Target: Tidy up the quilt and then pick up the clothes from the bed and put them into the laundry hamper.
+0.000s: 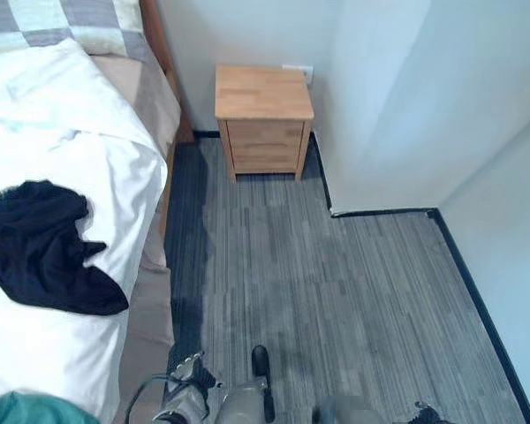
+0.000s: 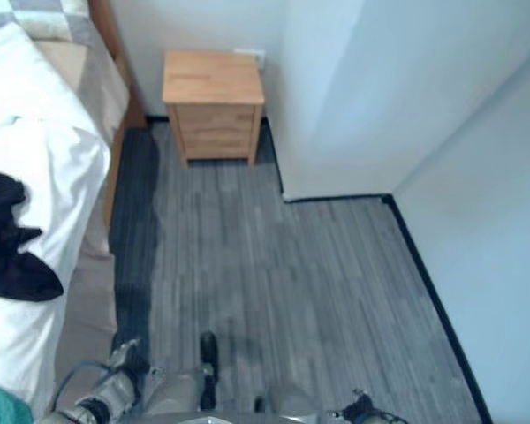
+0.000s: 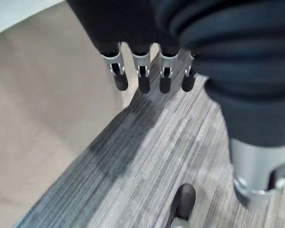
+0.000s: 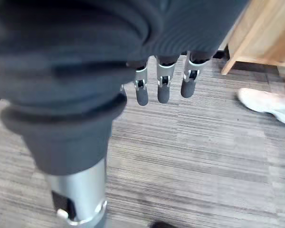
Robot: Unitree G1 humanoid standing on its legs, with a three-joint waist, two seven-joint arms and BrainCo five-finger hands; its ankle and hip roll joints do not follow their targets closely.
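While the dark navy crumpled garment (image 1: 40,247) lies on the white quilt (image 1: 79,150), nothing is collected yet. Left hand (image 3: 142,71) and right hand (image 4: 164,78) hang relaxed, empty, over grey carpet (image 1: 336,283).

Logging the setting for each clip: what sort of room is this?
Most likely a bedroom: a bed with a white quilt and a checked pillow, a small wooden nightstand against the wall, and dark clothes lying on the quilt.

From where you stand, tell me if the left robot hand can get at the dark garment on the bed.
Probably yes. The left robot hand hangs open beside the bed, and the dark garment lies exposed on the white quilt with nothing over it.
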